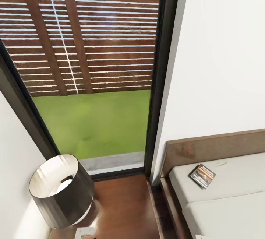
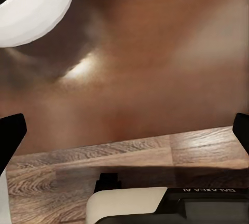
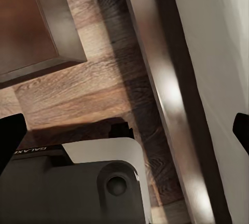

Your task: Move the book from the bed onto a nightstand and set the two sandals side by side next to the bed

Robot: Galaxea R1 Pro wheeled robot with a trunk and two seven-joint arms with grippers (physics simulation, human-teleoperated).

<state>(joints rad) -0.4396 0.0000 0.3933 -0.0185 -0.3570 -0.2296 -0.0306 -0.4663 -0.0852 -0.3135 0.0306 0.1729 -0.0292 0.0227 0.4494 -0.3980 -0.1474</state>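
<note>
So the book is lying flat on the off-white mattress of the bed, up near the brown headboard, nothing touching it. Left of the bed sits the nightstand with a lamp on its glossy top, right in front of the tall black-framed window. Both the left gripper and the right gripper have their fingers spread wide, holding nothing, hanging over the nightstand edge and the plank floor.
</note>
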